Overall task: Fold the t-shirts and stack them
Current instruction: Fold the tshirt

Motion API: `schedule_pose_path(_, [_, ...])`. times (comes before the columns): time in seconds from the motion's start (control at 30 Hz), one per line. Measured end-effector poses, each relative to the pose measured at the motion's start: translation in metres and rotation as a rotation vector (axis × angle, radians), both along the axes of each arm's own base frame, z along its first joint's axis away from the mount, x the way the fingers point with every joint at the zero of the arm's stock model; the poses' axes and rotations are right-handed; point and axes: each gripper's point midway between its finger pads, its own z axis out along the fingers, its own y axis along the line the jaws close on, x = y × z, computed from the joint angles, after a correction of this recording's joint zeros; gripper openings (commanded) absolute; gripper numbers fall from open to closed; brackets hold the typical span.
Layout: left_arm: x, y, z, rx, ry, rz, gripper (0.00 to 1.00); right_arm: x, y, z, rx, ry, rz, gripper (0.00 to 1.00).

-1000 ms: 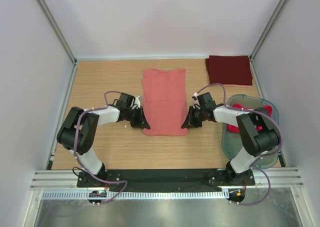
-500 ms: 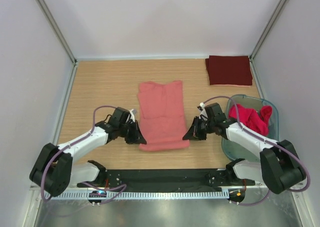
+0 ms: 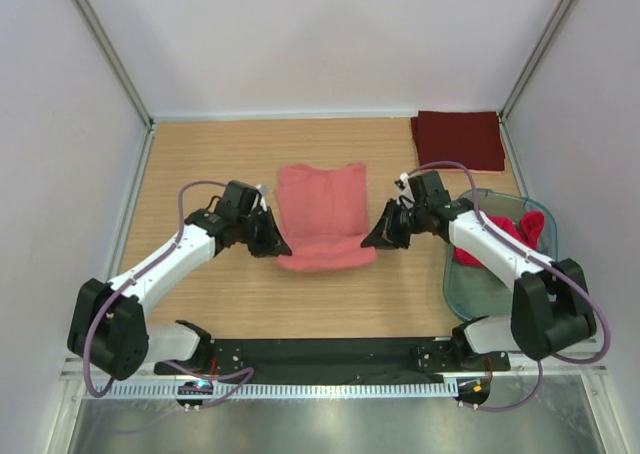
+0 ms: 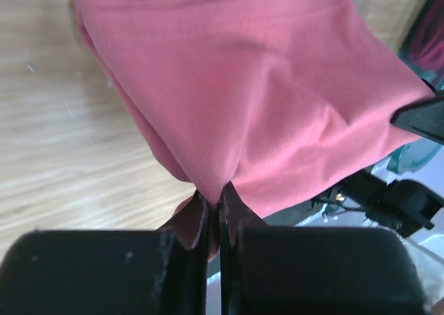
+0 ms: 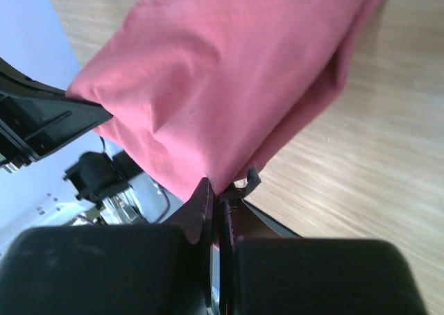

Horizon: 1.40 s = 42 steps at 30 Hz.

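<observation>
Salmon-pink t-shirt [image 3: 322, 214] lies in the middle of the table [image 3: 200, 164], its near end raised off the wood and doubled up between my two claws. My left gripper [image 3: 272, 242] is clamped tight on the near left corner of the cloth. My right gripper [image 3: 375, 239] pinches the near right corner the same way. From each wrist I see the fabric bunch into my closed fingertips and stretch across toward the other claw. At the far right corner sits a dark maroon t-shirt [image 3: 458, 140], folded into a flat rectangle and well apart from the pink one. At the table's right edge stands a translucent greenish tub [image 3: 485, 294] with a brighter red-pink shirt [image 3: 530, 224] crumpled inside, and my right arm crosses above it. The table is light wood grain, boxed in by plain white walls [image 3: 330, 44], with a metal rail [image 3: 330, 359] running along the near edge by my bases.
</observation>
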Motion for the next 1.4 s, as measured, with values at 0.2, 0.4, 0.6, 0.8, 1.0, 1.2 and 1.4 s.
schedule_pose_path(0.2, [0.054,0.007,0.009,0.016,-0.004,0.041,0.00,0.056,0.004,0.009,0.003,0.010,-0.023,0.01])
schedule_pose_path(0.4, [0.106,0.005,0.010,0.011,-0.001,0.033,0.00,0.097,0.006,0.004,0.016,0.040,-0.038,0.01])
schedule_pose_path(0.6, [0.137,0.000,0.005,0.009,0.014,0.013,0.00,0.129,0.008,-0.003,0.028,0.057,-0.048,0.01])
schedule_pose_path(0.8, [0.161,-0.006,0.001,-0.003,0.016,0.000,0.00,0.157,0.010,-0.008,0.051,0.064,-0.054,0.01])
schedule_pose_path(1.0, [0.175,-0.004,-0.014,-0.002,0.047,0.009,0.00,0.177,0.012,-0.027,0.070,0.101,-0.057,0.02])
schedule_pose_path(1.2, [0.185,-0.001,-0.029,0.005,0.080,0.021,0.02,0.193,0.012,-0.045,0.078,0.134,-0.060,0.08])
schedule_pose_path(1.4, [0.195,0.003,-0.043,0.020,0.104,0.040,0.18,0.213,0.016,-0.051,0.098,0.131,-0.062,0.21])
